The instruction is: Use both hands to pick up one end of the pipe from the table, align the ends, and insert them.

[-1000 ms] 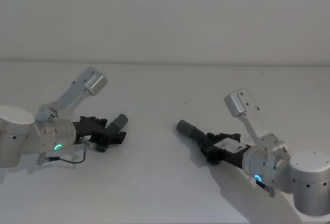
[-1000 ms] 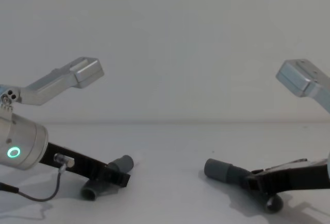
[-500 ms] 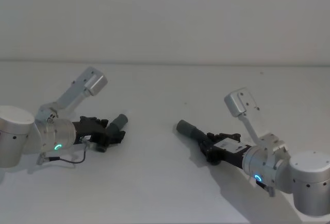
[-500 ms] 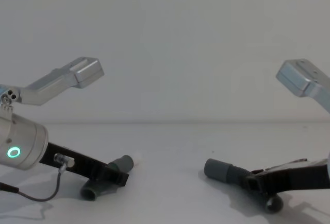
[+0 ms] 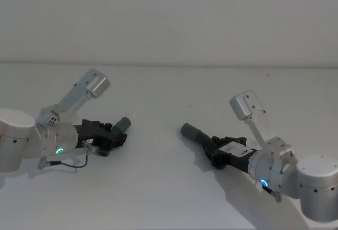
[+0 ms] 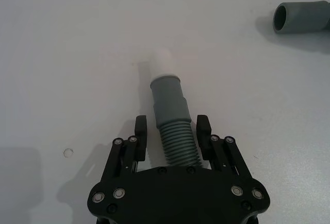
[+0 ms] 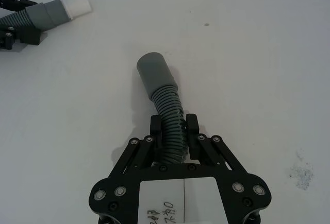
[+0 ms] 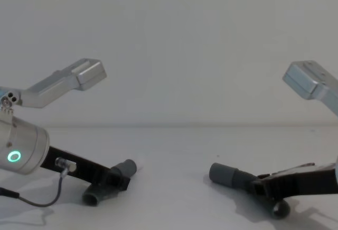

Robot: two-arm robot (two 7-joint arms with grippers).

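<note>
The left gripper (image 6: 172, 128) is low over the table (image 5: 158, 187) on the robot's left. Its fingers (image 6: 142, 131) are parted to either side of the shorter hose piece (image 6: 174, 116), with a sliver of table visible between one finger and the ribs, so it is straddling the piece rather than clamping it. From there the ribbed part runs forward into a smooth grey cuff (image 6: 167, 92) ending in a narrower whitish tip (image 6: 164, 62). In the chest view the piece's rear open end (image 8: 92, 198) rests on the table under the arm. The right gripper (image 7: 174, 126), low on the robot's right, has its fingers pressed tight against the ribs of the longer hose piece (image 7: 169, 113), whose plain grey cuff (image 7: 153, 74) points toward the middle. The two cuffs roughly face each other, well apart, with bare table between them. A thin black cable (image 5: 74, 164) loops from the left wrist onto the table, and a white label (image 7: 184, 198) sits on the right gripper's body.
</note>
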